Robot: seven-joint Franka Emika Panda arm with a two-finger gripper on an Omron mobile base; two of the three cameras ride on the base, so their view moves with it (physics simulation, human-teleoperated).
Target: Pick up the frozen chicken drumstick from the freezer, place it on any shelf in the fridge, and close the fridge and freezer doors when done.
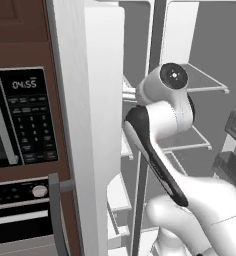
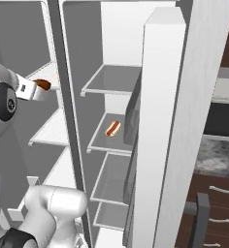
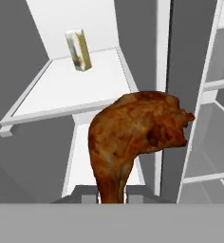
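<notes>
your gripper (image 3: 112, 197) is clamped on the frozen chicken drumstick (image 3: 135, 135), the two dark tips pressed against its narrow shank and the meaty, knobby end standing up beyond them. in the right base view the same drumstick (image 2: 42, 84) shows as a small orange-brown lump at the end of the hand, lifted clear of the shelves inside the freezer (image 2: 24, 58).

ahead of the tool and a little to one side lies a flat pale shelf (image 3: 66, 88) with a raised white rim, and a small upright carton (image 3: 79, 50) stands near its back wall, well apart from the drumstick. just beside the drumstick on the other side runs the dark grey vertical divider (image 3: 182, 71); past it you see the thin edges of the fridge (image 2: 116, 97) shelves. the gap between drumstick and divider is narrow.

in the fridge, a hot dog (image 2: 112, 128) rests on a middle shelf, well away from the tool. both white doors stand open; the fridge door (image 2: 160, 135) edge is smooth and square.

the drumstick's surface is rough, mottled brown.
</notes>
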